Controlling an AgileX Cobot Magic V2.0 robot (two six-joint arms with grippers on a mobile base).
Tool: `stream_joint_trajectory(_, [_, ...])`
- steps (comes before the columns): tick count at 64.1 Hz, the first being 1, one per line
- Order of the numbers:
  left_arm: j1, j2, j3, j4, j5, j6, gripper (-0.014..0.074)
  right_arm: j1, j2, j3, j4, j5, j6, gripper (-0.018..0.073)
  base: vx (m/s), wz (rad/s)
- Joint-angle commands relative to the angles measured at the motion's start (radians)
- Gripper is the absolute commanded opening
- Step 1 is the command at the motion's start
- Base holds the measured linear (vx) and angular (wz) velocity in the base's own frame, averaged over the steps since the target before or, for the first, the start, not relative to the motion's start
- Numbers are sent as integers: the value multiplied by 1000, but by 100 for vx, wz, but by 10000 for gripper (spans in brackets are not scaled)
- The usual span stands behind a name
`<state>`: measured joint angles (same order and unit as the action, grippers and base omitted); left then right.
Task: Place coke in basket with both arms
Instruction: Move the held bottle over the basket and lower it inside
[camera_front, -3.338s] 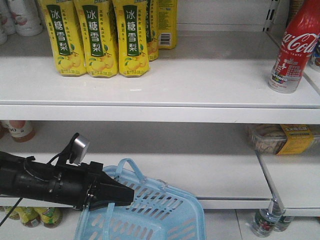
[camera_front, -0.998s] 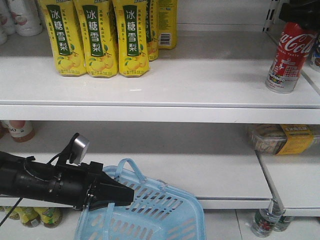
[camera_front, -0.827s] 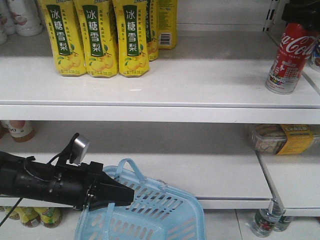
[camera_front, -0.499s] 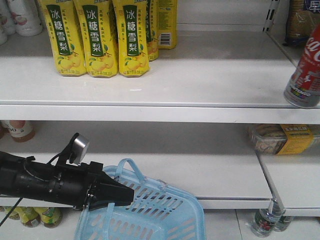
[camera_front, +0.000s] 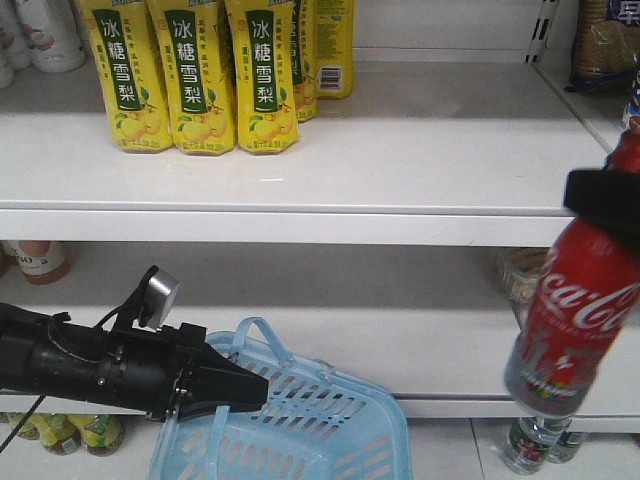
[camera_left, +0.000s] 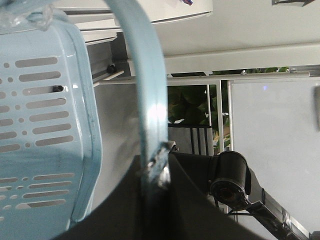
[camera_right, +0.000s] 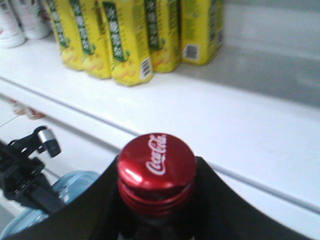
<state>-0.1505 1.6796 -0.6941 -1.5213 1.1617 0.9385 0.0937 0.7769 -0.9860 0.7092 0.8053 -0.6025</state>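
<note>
Grips the coke (camera_front: 574, 320) by its neck in the right gripper (camera_front: 603, 205), hanging tilted off the shelf's (camera_front: 300, 212) right end, with the basket (camera_front: 330, 430), clamped by its handle (camera_left: 145, 95) in the left gripper (camera_front: 232, 392), well down-left.

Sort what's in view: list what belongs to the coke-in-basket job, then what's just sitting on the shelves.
In the job:
coke, gripped at the neck by the right gripper
basket, its handle held by the left gripper

Just lying about:
yellow pear-drink bottles
white bottles
small bottles on the bottom shelf
</note>
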Motion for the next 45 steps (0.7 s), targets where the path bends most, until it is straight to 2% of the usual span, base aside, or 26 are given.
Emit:
stream_joint_trajectory(1, [-3, -48, -18, -75, 72, 19, -6, 0, 12, 64, 188, -87, -114, -5, 0, 0])
stream_joint_trajectory(13, [-3, -48, -18, -75, 72, 19, -6, 0, 82, 203, 361, -83, -269, -5, 0, 0])
stream_joint_trajectory(28, [-3, -48, -18, -75, 72, 19, -6, 6, 206, 265, 414, -42, -364, -5, 0, 0])
stream_joint_trajectory(35, [-3, -48, -18, -75, 72, 19, -6, 80, 267, 267, 414, -64, -400, -5, 0, 0])
stream_joint_trajectory(45, [-3, -48, -18, -75, 72, 19, -6, 256, 372, 267, 411, -195, -413, -5, 0, 0])
